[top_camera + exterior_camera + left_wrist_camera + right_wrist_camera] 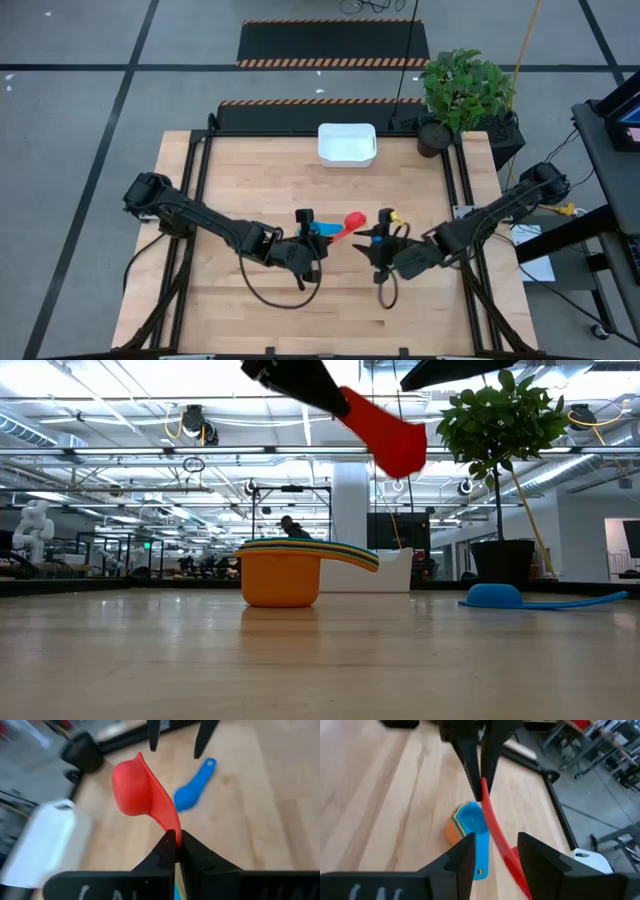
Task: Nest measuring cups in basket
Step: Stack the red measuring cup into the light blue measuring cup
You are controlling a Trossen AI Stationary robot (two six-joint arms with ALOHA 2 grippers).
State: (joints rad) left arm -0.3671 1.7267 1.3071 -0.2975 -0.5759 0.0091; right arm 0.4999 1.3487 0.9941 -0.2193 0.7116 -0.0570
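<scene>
My left gripper (pixel 326 236) is shut on a red measuring cup (pixel 351 221), held above the table's middle; the cup also shows in the low view (pixel 385 430). Below it stands an orange cup (pixel 282 578) with several smaller cups nested in it, a blue one on top (pixel 470 818). Another blue cup (pixel 189 795) lies upside down on the wood under my right gripper (pixel 495 855), which is open, empty and faces the left gripper. The white basket (pixel 347 143) stands at the table's far edge. My left gripper pinches the red cup's flat handle near its free end (pixel 172 826) between its two fingers. The fingers come from the table's left, slanting down. The cup is lifted clear, tilted, with its bowl (pixel 129 782) beyond the fingertips, toward my right gripper.
A potted plant in a black pot (pixel 440 135) stands at the far right corner, beside the basket. Bare wood lies between the cups and the basket and along the table's near edge.
</scene>
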